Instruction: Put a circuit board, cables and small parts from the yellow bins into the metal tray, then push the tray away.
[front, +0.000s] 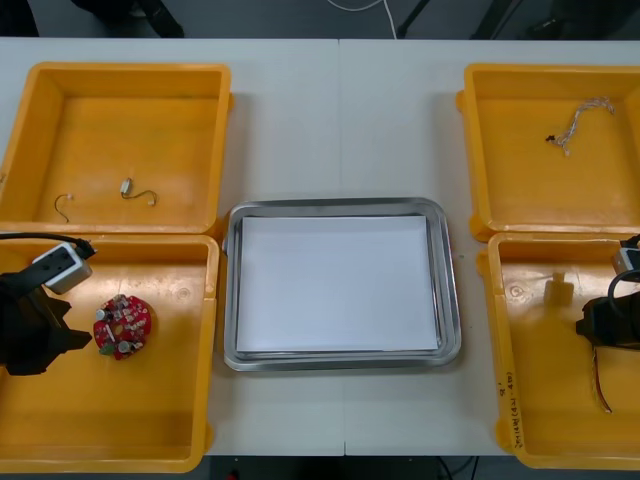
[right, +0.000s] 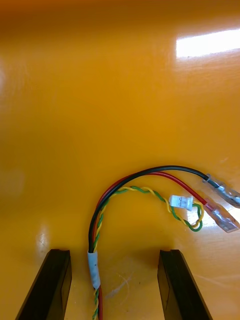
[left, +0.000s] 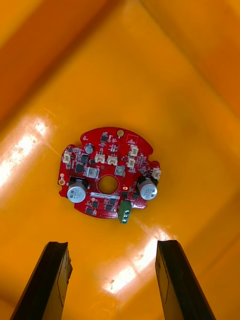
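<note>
Step in hand: first pick-ups, both arms at once. Metal tray (front: 232, 290) sits mid-table between the bins, white inside, nothing loaded.

Left gripper (left: 112, 244): down inside the near left bin (front: 150, 420), fingers spread wide with nothing between them. The round red circuit board (left: 107, 180) lies flat on the bin floor just ahead of the fingertips, component side up, not touched. In the front view the board sits just beside the gripper, on its tray side.

Right gripper (right: 114, 251): inside the near right bin (front: 540, 400), also wide open and holding nothing. A cable bundle (right: 140, 177) (black, red, and a green-and-yellow twisted pair) runs up between the two fingers, closer to one of them, then curves off to clear connectors beyond the other finger.

Judgement: task barely begun; both arms are lined up for a grasp, neither has closed.

Next move, left: advance until the board's rim sits between the fingers, then close; a flat board on a slick floor may slide instead of lifting.

Next move, right: centre over the taped section, close on it. The loose ends will trail, so lift high enough to clear the bin wall before crossing to the tray.
</note>
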